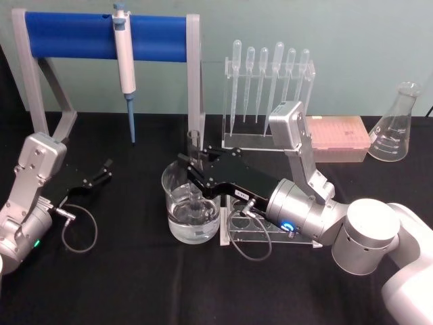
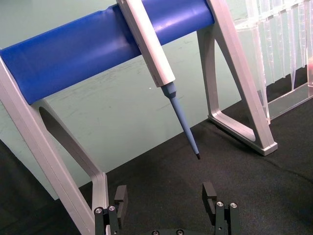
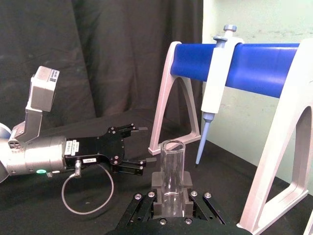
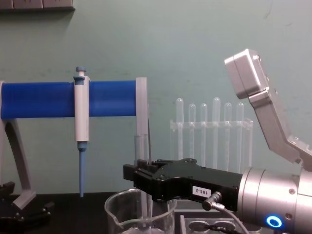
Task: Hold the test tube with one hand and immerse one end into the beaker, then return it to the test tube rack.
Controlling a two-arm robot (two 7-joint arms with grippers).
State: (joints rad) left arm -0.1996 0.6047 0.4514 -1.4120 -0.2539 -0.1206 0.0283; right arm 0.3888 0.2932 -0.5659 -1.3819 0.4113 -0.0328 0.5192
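The test tube (image 1: 194, 145) stands upright with my right gripper (image 1: 193, 170) shut on its middle. Its lower end reaches down into the water of the beaker (image 1: 177, 220), which sits at the table's centre. In the chest view the test tube (image 4: 141, 151) rises above the right gripper (image 4: 141, 176) and dips inside the beaker (image 4: 122, 217). The right wrist view shows the test tube (image 3: 172, 169) clamped between the right gripper's (image 3: 171, 196) fingers. My left gripper (image 1: 103, 172) rests open near the table's left side, holding nothing; it appears as the left gripper (image 2: 165, 196) and the left gripper (image 3: 142, 147).
A white-and-blue pipettor (image 1: 124, 64) hangs from a blue-barred stand (image 1: 67, 35) at the back left. A clear rack of plastic pipettes (image 1: 267, 81), a pink tip box (image 1: 338, 135) and a conical flask (image 1: 396, 125) stand at the back right. A clear acrylic holder (image 1: 257, 237) lies under my right wrist.
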